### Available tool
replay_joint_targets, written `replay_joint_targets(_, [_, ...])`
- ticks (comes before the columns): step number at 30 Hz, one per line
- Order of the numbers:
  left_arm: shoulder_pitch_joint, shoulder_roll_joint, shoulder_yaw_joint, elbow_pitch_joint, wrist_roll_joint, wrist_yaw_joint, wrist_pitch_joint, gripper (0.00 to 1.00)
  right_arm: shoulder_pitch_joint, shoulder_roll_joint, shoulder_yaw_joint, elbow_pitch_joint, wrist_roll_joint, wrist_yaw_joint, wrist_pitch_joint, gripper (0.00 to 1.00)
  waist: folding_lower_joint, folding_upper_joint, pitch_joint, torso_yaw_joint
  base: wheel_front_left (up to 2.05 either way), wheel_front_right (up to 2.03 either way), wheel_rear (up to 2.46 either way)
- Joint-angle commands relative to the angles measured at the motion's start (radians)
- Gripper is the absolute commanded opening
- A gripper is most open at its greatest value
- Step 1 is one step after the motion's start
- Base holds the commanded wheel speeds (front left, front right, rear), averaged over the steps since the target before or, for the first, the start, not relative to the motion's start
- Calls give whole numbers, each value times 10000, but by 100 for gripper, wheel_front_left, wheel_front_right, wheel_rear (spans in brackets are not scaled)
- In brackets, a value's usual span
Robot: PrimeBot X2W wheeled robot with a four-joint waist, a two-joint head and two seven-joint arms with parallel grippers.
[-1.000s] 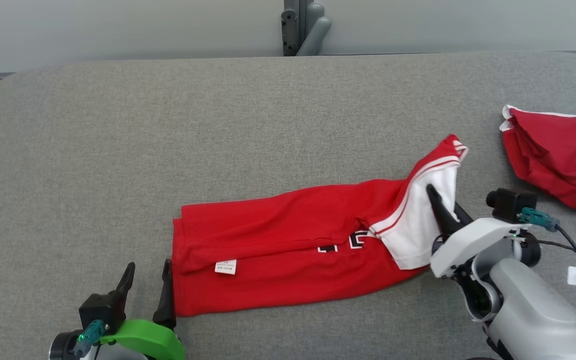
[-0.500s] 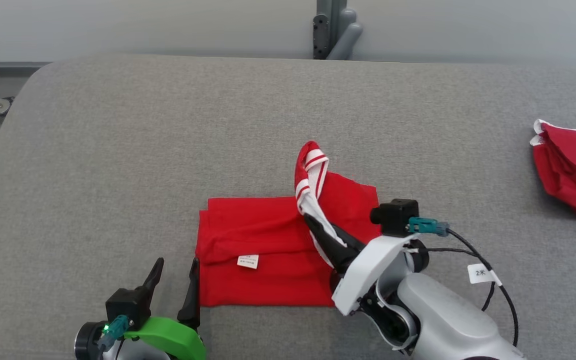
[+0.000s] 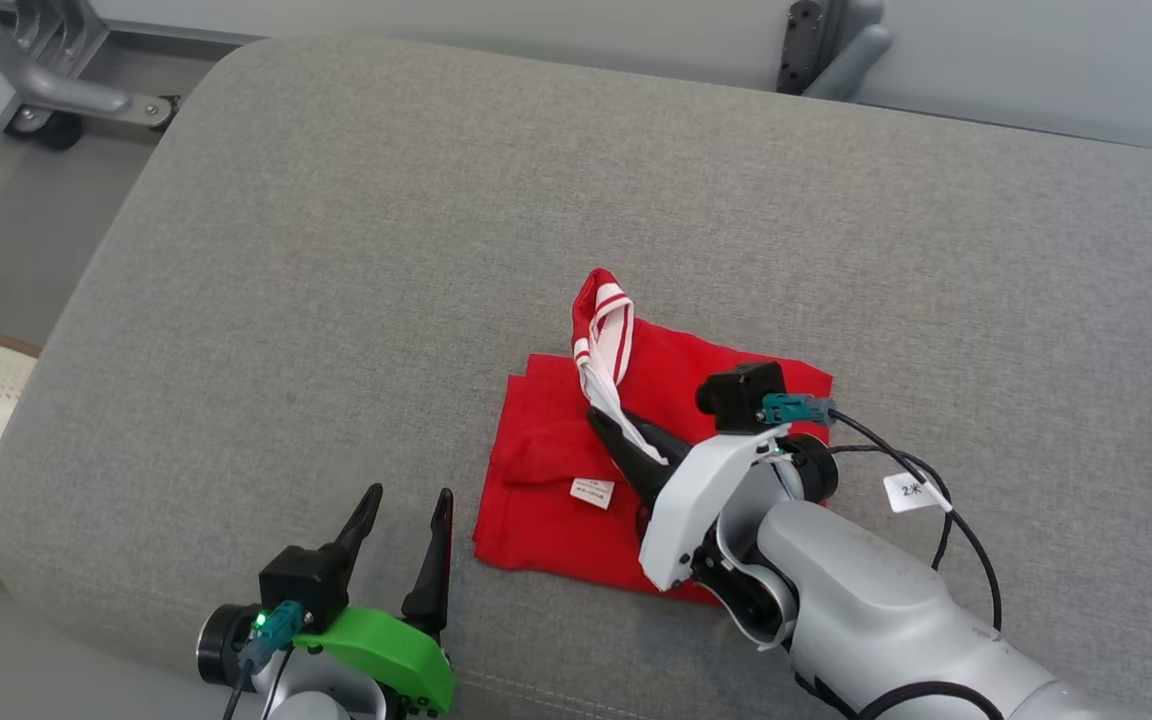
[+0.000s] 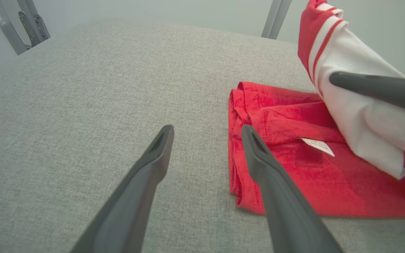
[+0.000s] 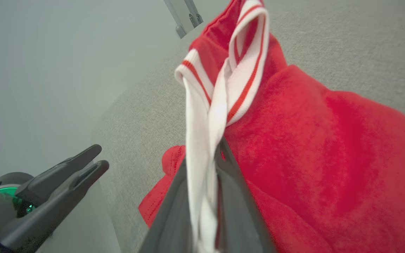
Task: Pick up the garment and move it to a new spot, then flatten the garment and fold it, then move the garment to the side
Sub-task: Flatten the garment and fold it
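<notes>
At frame centre, my right gripper [image 3: 618, 432] pinches the red garment [image 3: 546, 510] by its white striped sleeve [image 3: 602, 335]; my left gripper [image 3: 409, 495], lower left, stands wide.

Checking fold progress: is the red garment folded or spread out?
Partly folded: the red garment lies doubled on the grey cushion, but its white striped end stands up, pinched in the right gripper.
</notes>
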Motion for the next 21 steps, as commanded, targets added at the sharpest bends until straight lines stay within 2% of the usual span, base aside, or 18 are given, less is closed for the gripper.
replay_joint_targets(1, [-145,19,-27,-3,-96,56,4,100,-105,7,62,51,219,1,-66,100,0,0,307,368,0,0,0])
replay_joint_targets(6, [-121,18,119,-15,-137,202,4,100,-391,-9,362,-435,995,1,-516,100,0,0,308,161,0,0,0])
replay_joint_targets(9, [-35,18,330,-28,-120,272,4,100,-472,-36,-94,-603,1256,1,-763,100,0,0,209,-205,0,0,0])
replay_joint_targets(11, [13,19,482,-52,-59,278,4,100,-404,-287,-693,-684,1228,1,-808,100,0,0,151,-484,0,0,0])
replay_joint_targets(16, [110,21,870,-81,124,294,4,100,398,-960,-2524,-1083,36,1,-804,100,0,0,7,-1180,0,0,0])
replay_joint_targets(19, [188,22,1130,-97,213,342,4,100,1090,-1216,-3794,-1319,-1055,1,-806,100,0,0,-116,-1559,0,0,0])
replay_joint_targets(21, [262,25,1350,-124,305,349,4,100,1601,-1387,-4495,-1561,-2179,1,-807,100,0,0,-201,-1816,0,0,0])
